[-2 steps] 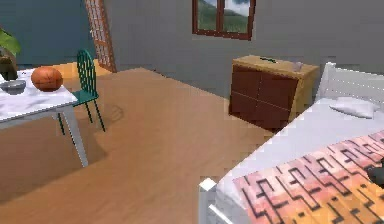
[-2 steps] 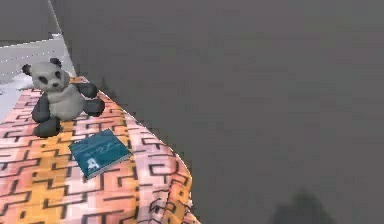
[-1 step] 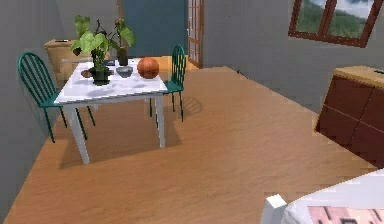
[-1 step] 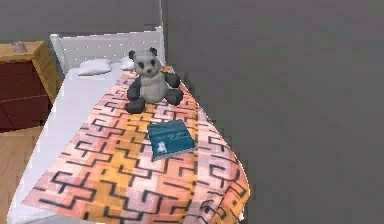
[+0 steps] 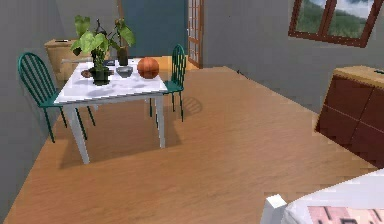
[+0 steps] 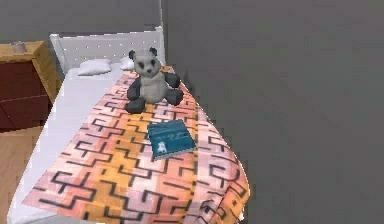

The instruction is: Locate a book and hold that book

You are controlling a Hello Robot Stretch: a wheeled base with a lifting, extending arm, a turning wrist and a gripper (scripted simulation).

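Book (image 6: 172, 138) lies on bed (image 6: 70, 100) below panda (image 6: 150, 82).

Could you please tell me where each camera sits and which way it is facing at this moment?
Forward view: on the robot, facing ahead and slightly down over the wooden floor toward a white table with a plant and an orange ball, green chairs beside it.
Arm side view: on the robot's body, facing out sideways over a bed where a toy panda sits and a teal book lies.
Shared: the bed's patterned corner at the forward view's bottom right; probably also the dark red dresser.
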